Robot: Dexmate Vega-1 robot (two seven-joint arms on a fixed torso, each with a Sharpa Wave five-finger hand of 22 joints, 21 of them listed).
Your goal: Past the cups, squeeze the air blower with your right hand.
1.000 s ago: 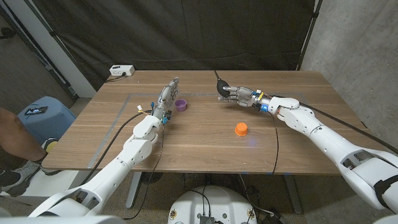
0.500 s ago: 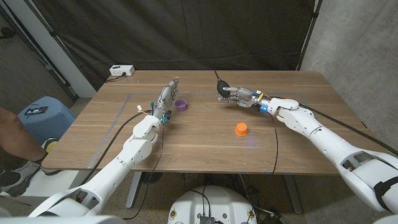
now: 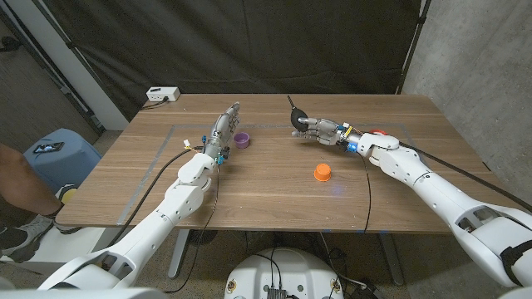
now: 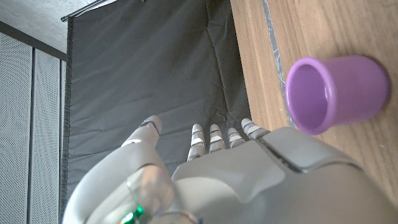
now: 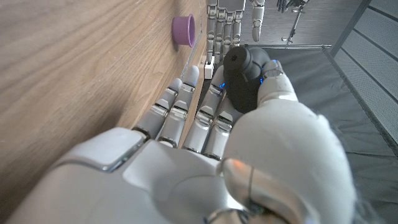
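Note:
The black air blower [image 3: 297, 117] sits at the table's far middle, nozzle pointing away, with my right hand [image 3: 322, 127] gripping its bulb. In the right wrist view the air blower [image 5: 244, 77] lies between the thumb and the fingers [image 5: 186, 106]. An orange cup [image 3: 322, 172] stands nearer to me, apart from that hand. The purple cup [image 3: 242, 139] stands left of centre. My left hand [image 3: 224, 127] stands beside it with fingers straight, holding nothing. The left wrist view shows the purple cup [image 4: 336, 93] close beside my left hand [image 4: 249, 180].
A small red thing [image 3: 378, 132] peeks out behind my right forearm. A white power strip [image 3: 162, 95] lies at the table's [image 3: 266, 199] far left corner. A blue stool [image 3: 50, 154] and a person's leg [image 3: 21, 193] are off the left side.
My right forearm has shifted slightly, uncovering a small red thing behind it. The blower stays in the right hand. The left arm and both cups have not moved.

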